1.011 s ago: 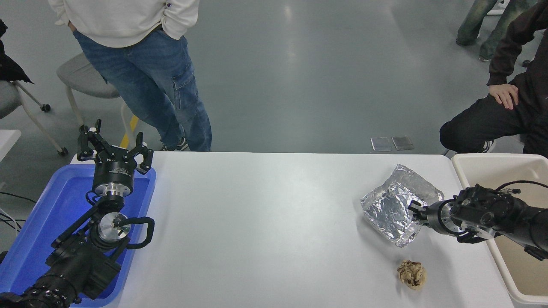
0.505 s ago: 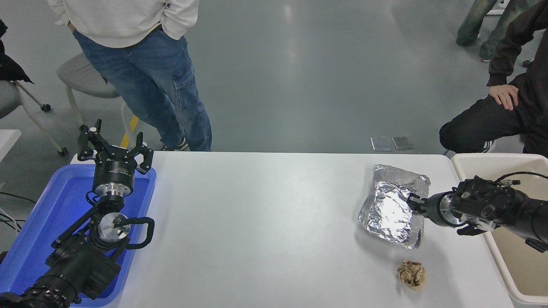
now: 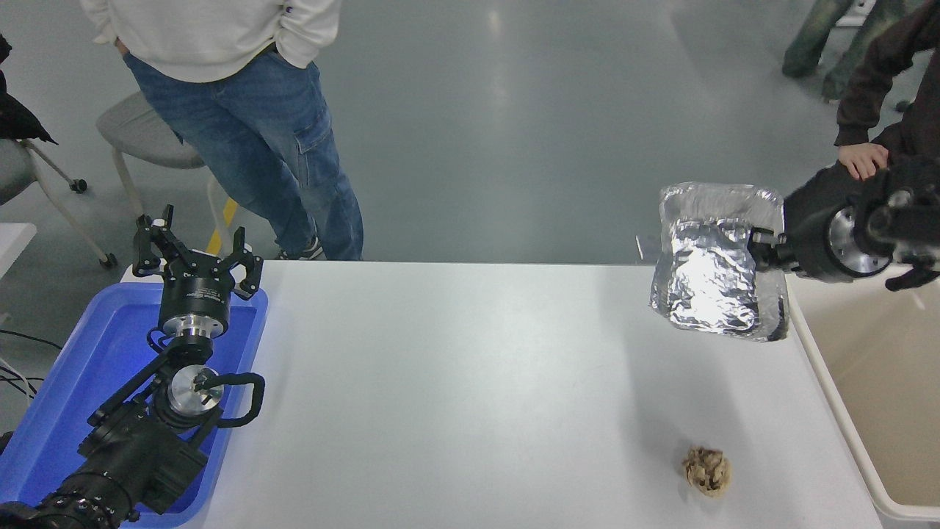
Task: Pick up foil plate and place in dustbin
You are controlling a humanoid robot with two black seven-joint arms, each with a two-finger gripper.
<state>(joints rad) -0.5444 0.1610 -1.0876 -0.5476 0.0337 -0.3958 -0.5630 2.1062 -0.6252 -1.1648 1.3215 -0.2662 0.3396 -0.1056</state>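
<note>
Carry step: right gripper [image 3: 756, 242] pinches foil plate [image 3: 709, 268] by its edge, seemingly clear of table. You next swing it right over dustbin [image 3: 830, 360], release.

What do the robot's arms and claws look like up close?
Both arms are matte black with chunky joints. The left claw has several short black prongs on a black drum, behind it polished silver rings and a looping black cable. The right claw sits on a similar black cylinder with a shiny silver disc.
</note>
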